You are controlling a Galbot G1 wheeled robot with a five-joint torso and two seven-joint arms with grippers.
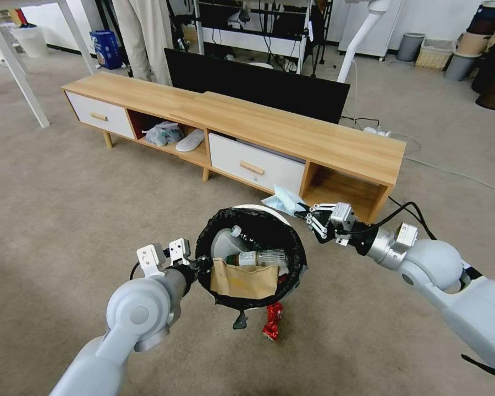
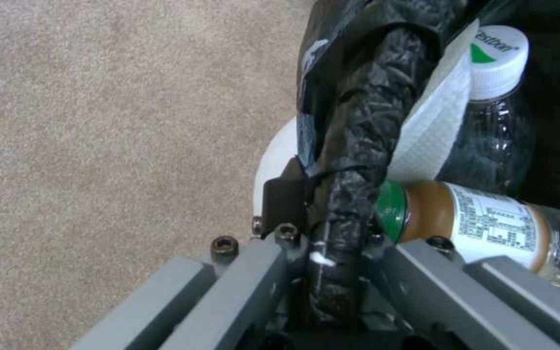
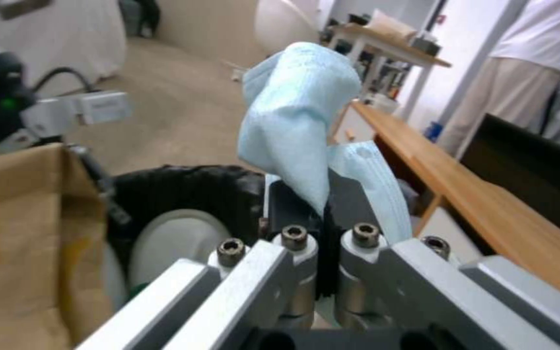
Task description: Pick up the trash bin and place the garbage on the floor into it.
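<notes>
The white trash bin (image 1: 251,209) with its black bag liner hangs above the carpet, my left gripper (image 1: 202,264) shut on its rim (image 2: 351,194). Inside lie a brown paper bag (image 1: 243,280), two clear bottles (image 1: 258,257) and a white tissue (image 2: 432,131). A pale blue face mask (image 1: 283,199) is pinched in my shut right gripper (image 1: 302,212), just beyond the bin's far right rim. In the right wrist view the mask (image 3: 299,116) stands up from the fingers. A crushed red can (image 1: 273,322) lies on the floor below the bin's near edge.
A long wooden TV cabinet (image 1: 291,132) stands right behind the bin, with a black screen (image 1: 258,85) leaning behind it. Cables (image 1: 451,173) trail on the carpet at the right. Open carpet spreads to the left and in front. A person stands in the background.
</notes>
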